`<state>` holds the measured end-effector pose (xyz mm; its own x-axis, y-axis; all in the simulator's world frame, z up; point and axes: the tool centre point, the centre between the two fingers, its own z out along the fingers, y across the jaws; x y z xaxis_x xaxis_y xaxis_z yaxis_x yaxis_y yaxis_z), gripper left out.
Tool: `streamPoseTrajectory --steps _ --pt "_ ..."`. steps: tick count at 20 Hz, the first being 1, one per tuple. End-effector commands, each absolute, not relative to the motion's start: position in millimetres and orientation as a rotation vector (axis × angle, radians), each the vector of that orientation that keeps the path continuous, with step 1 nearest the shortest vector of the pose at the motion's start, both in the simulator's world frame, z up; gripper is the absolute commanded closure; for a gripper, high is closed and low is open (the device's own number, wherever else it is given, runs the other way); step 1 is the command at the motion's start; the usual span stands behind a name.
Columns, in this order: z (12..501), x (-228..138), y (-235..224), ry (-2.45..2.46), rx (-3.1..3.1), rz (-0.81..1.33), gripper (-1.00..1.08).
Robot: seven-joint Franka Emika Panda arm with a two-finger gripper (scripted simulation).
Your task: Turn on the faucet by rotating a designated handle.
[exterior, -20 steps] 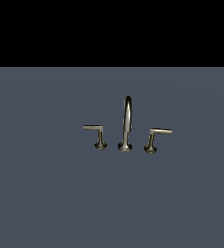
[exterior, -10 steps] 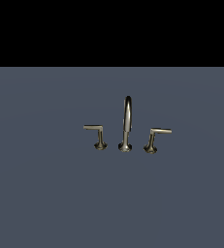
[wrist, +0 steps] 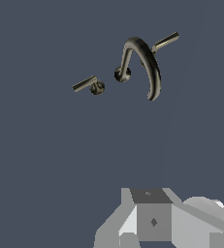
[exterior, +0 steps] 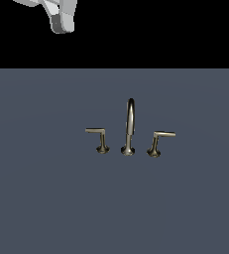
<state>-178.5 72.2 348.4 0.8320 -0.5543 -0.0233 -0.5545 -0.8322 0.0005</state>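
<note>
The tool [exterior: 61, 22] is hanging at the exterior view's upper left, holding nothing; how wide it stands open I cannot tell. The handle [exterior: 98, 137] is sitting on the worktop [exterior: 36, 198] at centre frame, well below-right of it, bar pointing frame-left.

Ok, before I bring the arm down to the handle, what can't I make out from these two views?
- Pincer: in the exterior view the top edge cuts it off; in the wrist view its fingers show at the bottom edge. Open or shut cannot be told.
- Right-pointing lever: in the wrist view the spout covers its base.
- Handle: far off and small in both views, so its exact angle is unclear.
- Arm: out of view.
</note>
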Motion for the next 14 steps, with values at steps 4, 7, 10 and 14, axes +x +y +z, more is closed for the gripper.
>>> streamPoseTrajectory --steps 4,7,10,14 --pt "319 -158 85 1.088 -2.938 0.032 1.08" --pt "304 -146 91 1.181 -2.901 0.031 1.08" --pt "289 -134 96 1.271 -2.862 0.030 1.08" --pt "269 -118 101 1.385 -2.808 0.028 1.08"
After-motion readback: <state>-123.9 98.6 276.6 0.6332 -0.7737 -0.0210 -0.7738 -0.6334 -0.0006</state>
